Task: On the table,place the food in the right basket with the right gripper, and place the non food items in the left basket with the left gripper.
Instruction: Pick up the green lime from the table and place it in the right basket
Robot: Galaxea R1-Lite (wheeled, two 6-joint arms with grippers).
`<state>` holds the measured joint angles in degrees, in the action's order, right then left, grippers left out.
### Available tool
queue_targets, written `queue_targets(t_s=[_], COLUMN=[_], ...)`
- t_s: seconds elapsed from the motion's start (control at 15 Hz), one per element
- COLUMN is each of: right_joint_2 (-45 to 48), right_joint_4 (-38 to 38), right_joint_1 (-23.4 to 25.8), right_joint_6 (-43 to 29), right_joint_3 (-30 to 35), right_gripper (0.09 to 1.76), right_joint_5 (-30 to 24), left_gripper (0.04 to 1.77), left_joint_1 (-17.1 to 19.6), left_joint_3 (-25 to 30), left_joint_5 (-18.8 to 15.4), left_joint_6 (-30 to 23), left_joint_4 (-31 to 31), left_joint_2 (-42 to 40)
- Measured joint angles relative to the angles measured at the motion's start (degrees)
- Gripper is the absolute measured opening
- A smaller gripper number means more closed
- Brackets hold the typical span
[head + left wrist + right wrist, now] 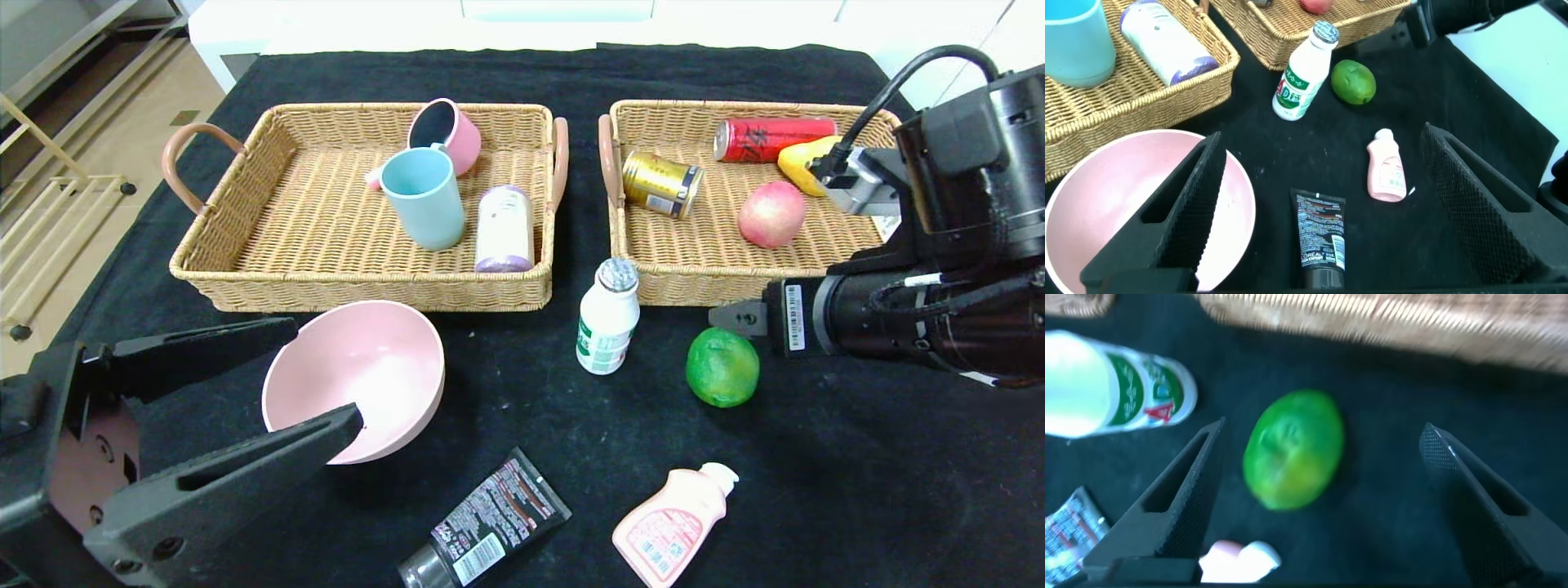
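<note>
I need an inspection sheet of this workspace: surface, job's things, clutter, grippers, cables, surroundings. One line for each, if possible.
Surface: table under black cloth, faint white specks.
Job's things: left basket holds blue cup, pink cup, white-purple bottle; right basket holds peach, gold can, red can, a yellow item. On the cloth: lime, white bottle, pink bowl, black tube, pale pink bottle.
Clutter: nothing seen.
Grippers: left gripper open, one finger over the bowl; right gripper open, straddling the lime.
Cables: black cable on right arm.
Surroundings: floor and a wooden rack at left.
</note>
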<state>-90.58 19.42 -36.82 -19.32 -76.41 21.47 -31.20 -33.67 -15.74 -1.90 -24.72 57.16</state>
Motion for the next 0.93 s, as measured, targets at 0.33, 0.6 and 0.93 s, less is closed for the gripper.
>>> queue_targets(t_s=[0.33,0.6,0.93], right_joint_2=[-3.68,-6.61,-9.37], right_joint_4=[0.15,-0.27,-0.51], right_joint_1=[-1.66,-0.78,0.09], right_joint_6=[-2.89,-2.95,-5.78], right_joint_3=[-0.21,-0.73,-1.90], right_gripper=[1.70,1.70,1.70], right_joint_5=[0.13,1.88,2.04], left_gripper=[1.72,1.72,1.72], left_joint_1=[0.00,0.00,-0.02], left_joint_3=[0.00,-0.06,-0.04], left_joint_5=[0.00,0.01,0.00], left_joint_6=[0.01,0.00,0.01], left_joint_4=[0.00,0.00,0.02], left_joint_2=[0.00,-0.05,0.00])
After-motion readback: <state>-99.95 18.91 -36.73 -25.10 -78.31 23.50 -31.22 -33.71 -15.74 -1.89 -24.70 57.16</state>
